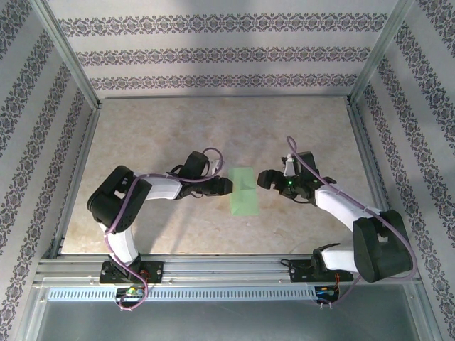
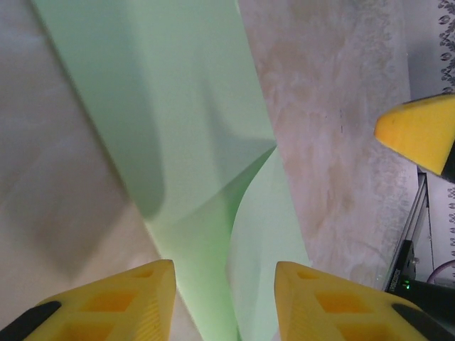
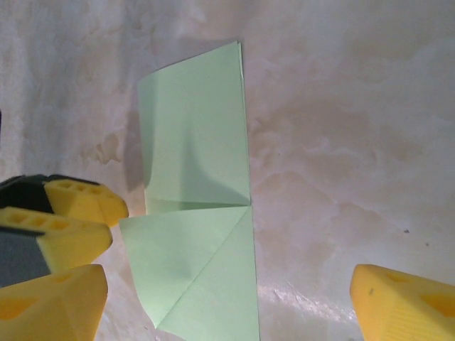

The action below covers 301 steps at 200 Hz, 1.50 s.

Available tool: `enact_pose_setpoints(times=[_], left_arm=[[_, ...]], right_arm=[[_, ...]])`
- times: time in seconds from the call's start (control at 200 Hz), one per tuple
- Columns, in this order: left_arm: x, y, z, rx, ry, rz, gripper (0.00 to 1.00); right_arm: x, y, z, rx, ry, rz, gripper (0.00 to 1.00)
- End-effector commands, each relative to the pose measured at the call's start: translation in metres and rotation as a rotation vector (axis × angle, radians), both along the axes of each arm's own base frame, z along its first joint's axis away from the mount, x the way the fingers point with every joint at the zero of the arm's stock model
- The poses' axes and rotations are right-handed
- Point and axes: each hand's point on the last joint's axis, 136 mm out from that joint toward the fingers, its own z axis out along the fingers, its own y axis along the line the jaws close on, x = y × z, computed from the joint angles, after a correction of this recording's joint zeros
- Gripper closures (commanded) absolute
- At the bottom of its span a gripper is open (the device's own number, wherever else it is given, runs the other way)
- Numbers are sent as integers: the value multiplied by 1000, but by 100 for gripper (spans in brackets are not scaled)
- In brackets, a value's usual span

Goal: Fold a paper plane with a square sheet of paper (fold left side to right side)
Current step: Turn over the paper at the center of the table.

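Beige marbled counter carries a thin, matte pale green sheet of paper, folded to a narrow rectangle and lying near the centre between the two arms. One crease crosses its middle, a diagonal crease marks one half, and an upper layer bows up slightly. Left tool: yellow fingers apart at the sheet's left edge, no grip seen. Right tool: fingers wide apart, just beside the right edge, holding nothing.

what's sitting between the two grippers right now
The folded pale green sheet of paper lies between the left gripper and the right gripper, clearest in the top external view.
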Motion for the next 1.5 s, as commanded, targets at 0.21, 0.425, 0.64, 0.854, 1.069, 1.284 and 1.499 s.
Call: enact_pose_setpoints(times=[0.21, 0.425, 0.64, 0.854, 1.069, 1.284, 1.499], left_arm=[[1, -15, -1, 14, -31, -65, 76], [-5, -8, -4, 60, -31, -74, 82], [-7, -9, -4, 63, -33, -84, 94], [-4, -3, 18, 42, -111, -39, 100], [-1, 0, 22, 16, -137, 5, 100], [1, 7, 22, 12, -154, 62, 100], [1, 12, 21, 22, -159, 83, 100]], right_arm=[[-11, -3, -1, 22, 11, 18, 13], [-9, 9, -3, 56, 38, 59, 16], [-8, 20, -7, 57, 50, 86, 19], [-5, 41, -4, 160, 56, 131, 24], [-2, 65, -5, 192, 43, 186, 26], [6, 78, -12, 202, 34, 192, 34], [17, 88, -14, 213, 13, 205, 38]])
